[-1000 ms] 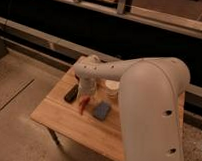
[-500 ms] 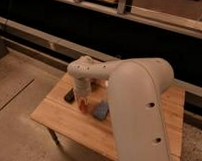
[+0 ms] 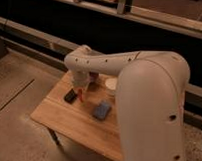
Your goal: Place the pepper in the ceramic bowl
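Raises claw (image 3: 81,92) above worktop's (image 3: 63,118) far-left part, clamped on pepper (image 3: 83,97), apparently lifting it. Holds pepper above worktop between black bar (image 3: 70,96) and blue block (image 3: 102,110). Hides most of ceramic bowl (image 3: 96,76) behind arm (image 3: 144,96), near far edge by white cup (image 3: 111,84). Pale wood worktop; speckled floor (image 3: 19,87), dark wall (image 3: 71,24).

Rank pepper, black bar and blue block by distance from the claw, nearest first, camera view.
Claw, shut, is raised over the table.
1. Pepper: at the claw tips.
2. Black bar: just image-left of it.
3. Blue block: image-right, nearer the front edge.
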`<state>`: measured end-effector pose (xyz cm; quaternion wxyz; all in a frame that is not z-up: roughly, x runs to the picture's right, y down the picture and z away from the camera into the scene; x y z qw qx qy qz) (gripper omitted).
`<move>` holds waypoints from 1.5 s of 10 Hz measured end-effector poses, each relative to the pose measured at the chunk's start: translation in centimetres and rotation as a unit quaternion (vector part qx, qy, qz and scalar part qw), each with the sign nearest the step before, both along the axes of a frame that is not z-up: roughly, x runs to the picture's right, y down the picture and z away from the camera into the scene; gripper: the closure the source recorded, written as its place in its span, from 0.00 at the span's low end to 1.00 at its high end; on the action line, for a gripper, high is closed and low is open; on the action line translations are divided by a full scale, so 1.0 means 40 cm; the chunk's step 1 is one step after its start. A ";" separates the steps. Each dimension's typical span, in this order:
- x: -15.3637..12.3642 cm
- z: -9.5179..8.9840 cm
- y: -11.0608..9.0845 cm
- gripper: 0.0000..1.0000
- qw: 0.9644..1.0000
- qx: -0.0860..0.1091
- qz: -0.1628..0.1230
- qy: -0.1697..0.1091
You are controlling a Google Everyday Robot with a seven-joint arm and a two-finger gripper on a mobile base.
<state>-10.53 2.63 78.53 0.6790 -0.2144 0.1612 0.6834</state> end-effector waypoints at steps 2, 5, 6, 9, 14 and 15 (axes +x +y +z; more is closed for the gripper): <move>0.023 -0.083 -0.067 1.00 0.999 0.042 -0.005 0.011; 0.069 -0.157 -0.127 1.00 0.998 0.051 -0.002 0.041; 0.078 -0.163 -0.133 1.00 0.998 0.049 0.001 0.045; 0.076 -0.163 -0.132 1.00 0.998 0.049 0.001 0.044; 0.078 -0.136 -0.197 1.00 0.997 0.059 -0.007 0.058; 0.072 -0.123 -0.231 1.00 0.996 0.066 -0.011 0.060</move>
